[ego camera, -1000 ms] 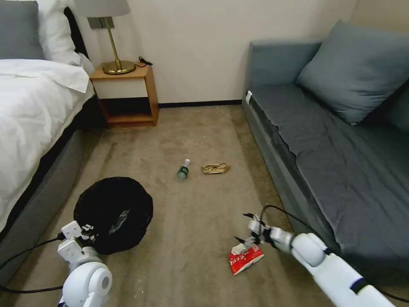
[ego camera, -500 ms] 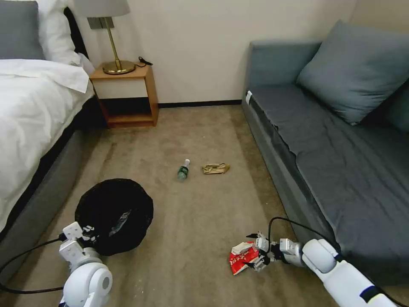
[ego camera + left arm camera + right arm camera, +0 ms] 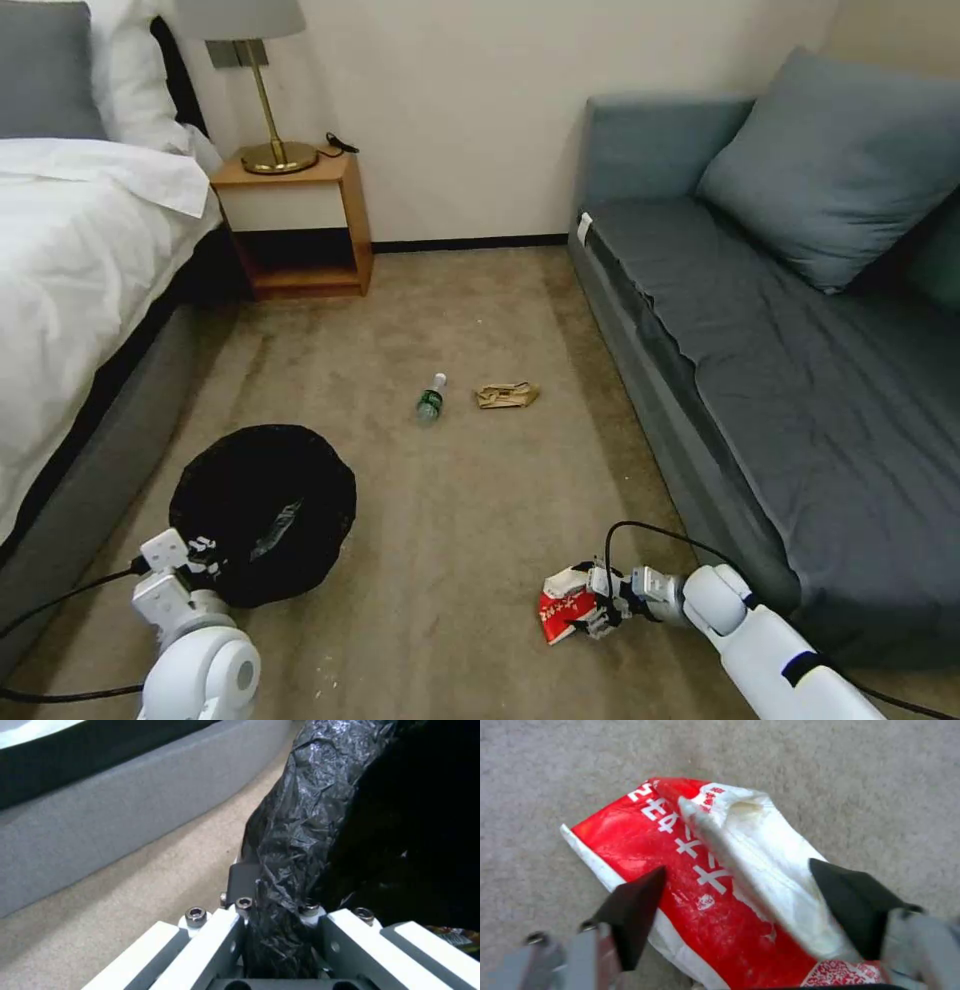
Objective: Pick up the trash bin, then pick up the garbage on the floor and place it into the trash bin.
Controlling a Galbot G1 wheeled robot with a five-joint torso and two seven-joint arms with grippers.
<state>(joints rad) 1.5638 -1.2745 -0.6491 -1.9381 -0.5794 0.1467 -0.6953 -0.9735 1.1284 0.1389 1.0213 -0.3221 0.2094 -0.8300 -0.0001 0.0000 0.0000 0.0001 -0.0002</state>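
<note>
The trash bin [image 3: 262, 505] with its black bag liner is at the lower left of the head view. My left gripper [image 3: 197, 553] is shut on its near rim. In the left wrist view the crinkled liner rim [image 3: 285, 843] runs between the closed fingers of the left gripper [image 3: 277, 915]. A red-and-white wrapper [image 3: 560, 606] lies on the carpet by the sofa. My right gripper [image 3: 597, 606] is open and low over it. In the right wrist view the black fingertips [image 3: 640, 896] straddle the wrapper [image 3: 680, 858]. Farther off lie a small bottle [image 3: 431, 397] and a tan paper bag [image 3: 507, 395].
A bed [image 3: 70, 260] runs along the left and a grey sofa [image 3: 790, 350] along the right. A wooden nightstand [image 3: 300, 215] with a lamp [image 3: 262, 90] stands at the back wall. Open carpet [image 3: 450, 500] lies between the bin and the wrapper.
My right gripper has come down from above the red-and-white wrapper to floor level and now straddles it. The bin and left gripper have shifted slightly.
</note>
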